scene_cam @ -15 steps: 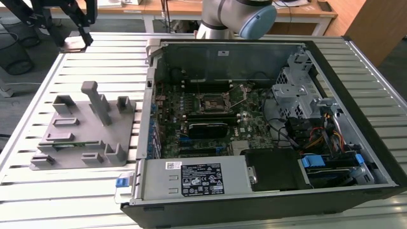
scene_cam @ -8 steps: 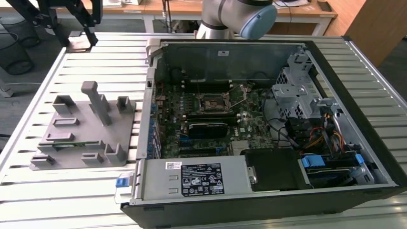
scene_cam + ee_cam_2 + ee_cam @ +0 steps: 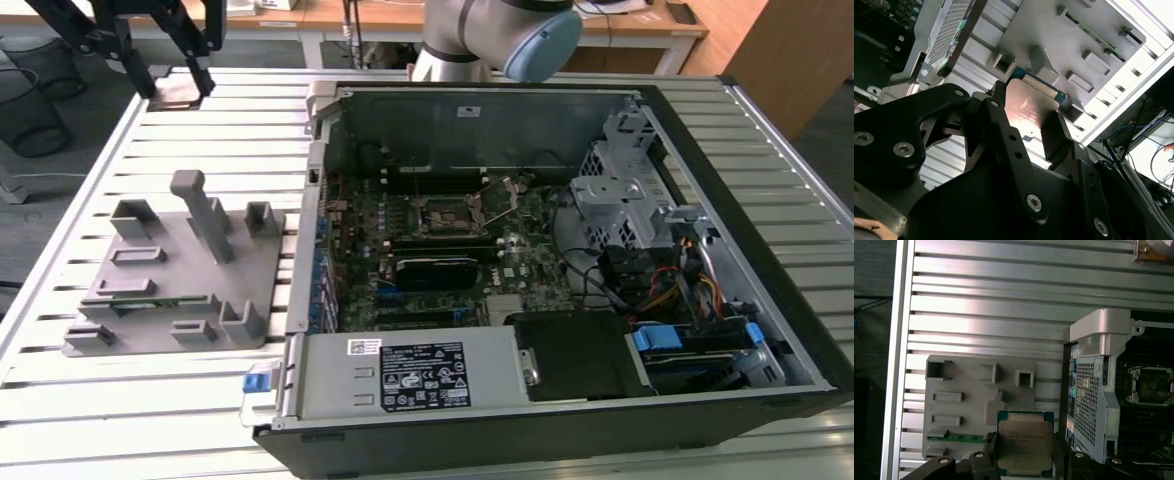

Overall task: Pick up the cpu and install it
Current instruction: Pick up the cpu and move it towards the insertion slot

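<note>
My gripper (image 3: 1026, 456) is pinching the cpu (image 3: 1025, 441) by two opposite edges, with its black fingers (image 3: 991, 450) pressed one to each side. The cpu is a thin square with a pale, dull metal lid carrying faint print, framed by a narrow green border. In the second wrist view the lid catches a warm sheen. The fingers cover both flanks, and the picture's edge cuts off the nearest side in the first wrist view.

Beyond it lies the grey fixture (image 3: 979, 400), a matte moulded plate of square pockets, slots and stubby posts. A long green memory strip (image 3: 956, 438) lies in one slot. The cpu is held up off this fixture, not touching it.

The fixture sits on the counter (image 3: 1004, 300), which is made of ribbed aluminium slats, brushed and bright with glare. Just beside the fixture lies the open computer case (image 3: 747, 250), with a black shell and perforated grey steel. On its board is the dark metal-framed socket (image 3: 447, 215), too dim inside to make out.

In the exterior view I hang over the counter's far corner on the exterior view's left, and my arm (image 3: 494, 35) is cut off by the top edge. Behind stand wooden desks (image 3: 641, 25), a black mesh bin (image 3: 27, 110) and grey floor.
</note>
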Motion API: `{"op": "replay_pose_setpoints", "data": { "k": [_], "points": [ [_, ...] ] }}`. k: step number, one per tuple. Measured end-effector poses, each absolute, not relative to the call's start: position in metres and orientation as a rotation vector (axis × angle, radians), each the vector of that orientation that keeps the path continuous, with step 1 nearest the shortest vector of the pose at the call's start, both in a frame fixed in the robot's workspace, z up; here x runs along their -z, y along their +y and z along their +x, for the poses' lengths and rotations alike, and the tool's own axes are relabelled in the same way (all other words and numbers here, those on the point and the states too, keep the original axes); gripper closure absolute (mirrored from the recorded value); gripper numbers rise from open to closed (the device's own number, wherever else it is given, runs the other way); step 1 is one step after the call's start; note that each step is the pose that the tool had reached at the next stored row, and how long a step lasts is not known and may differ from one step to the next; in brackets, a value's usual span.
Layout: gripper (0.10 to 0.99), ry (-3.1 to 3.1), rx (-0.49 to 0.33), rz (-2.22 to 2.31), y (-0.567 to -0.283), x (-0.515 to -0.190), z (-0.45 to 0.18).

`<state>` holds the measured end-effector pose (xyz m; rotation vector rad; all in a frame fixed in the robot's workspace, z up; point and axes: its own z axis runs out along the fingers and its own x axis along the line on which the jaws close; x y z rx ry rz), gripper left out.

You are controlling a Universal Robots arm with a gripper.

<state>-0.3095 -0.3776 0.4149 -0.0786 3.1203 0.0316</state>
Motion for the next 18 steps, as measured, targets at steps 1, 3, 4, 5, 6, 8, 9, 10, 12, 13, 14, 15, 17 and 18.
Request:
{"op": "replay_pose_setpoints", "data": {
  "k": [1,3,4,5,6,8,9,10,12,13,14,15,17,18],
  "points": [
    [0.561,3.120,-0.032,-0.079,-0.378,-0.415,-0.308],
    [0.561,3.120,-0.032,-0.079,-0.377,-0.415,-0.306],
    [0.561,3.120,-0.032,-0.079,-0.377,-0.415,-0.305],
    [0.561,3.120,-0.032,-0.079,-0.377,-0.415,-0.304],
    [0.561,3.121,-0.032,-0.079,-0.377,-0.415,-0.303],
    [0.561,3.120,-0.032,-0.079,-0.377,-0.415,-0.301],
    [0.561,3.121,-0.032,-0.078,-0.377,-0.415,-0.300],
    [0.561,3.121,-0.032,-0.079,-0.377,-0.415,-0.298],
    [0.561,3.121,-0.031,-0.079,-0.377,-0.415,-0.295],
    [0.561,3.121,-0.031,-0.079,-0.377,-0.415,-0.294],
    [0.561,3.120,-0.032,-0.079,-0.377,-0.414,-0.291],
    [0.561,3.121,-0.032,-0.079,-0.377,-0.414,-0.289],
    [0.561,3.120,-0.032,-0.079,-0.377,-0.414,-0.285],
    [0.561,3.120,-0.032,-0.079,-0.377,-0.414,-0.282]
  ]
}}
